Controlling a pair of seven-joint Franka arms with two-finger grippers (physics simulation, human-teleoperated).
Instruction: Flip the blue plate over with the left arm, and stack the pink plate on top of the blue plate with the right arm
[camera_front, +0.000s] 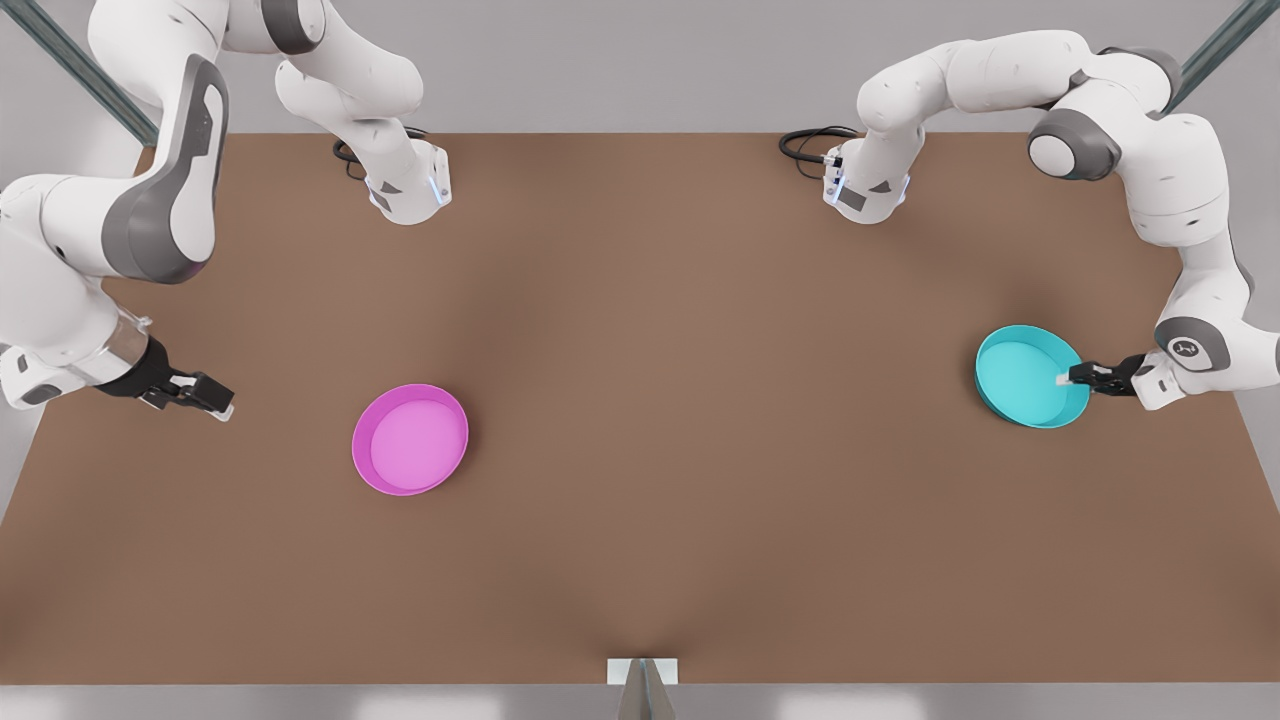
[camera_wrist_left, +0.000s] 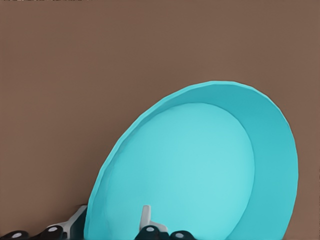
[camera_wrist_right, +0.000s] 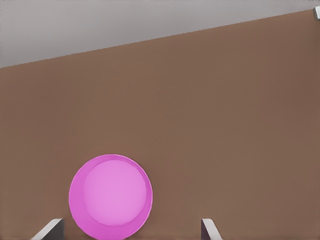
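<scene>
From the front I see the left gripper (camera_front: 1066, 379) partly open astride the rim of the flat blue plate (camera_front: 1020, 375); its wrist camera shows one finger (camera_wrist_left: 145, 216) inside the rim. My right gripper (camera_front: 222, 408) hangs open, well apart from the pink plate (camera_front: 410, 440).

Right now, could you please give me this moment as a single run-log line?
left gripper: partly open astride blue plate rim, plate flat | right gripper: open, waiting beside pink plate | pink plate: flat on table, untouched
</scene>
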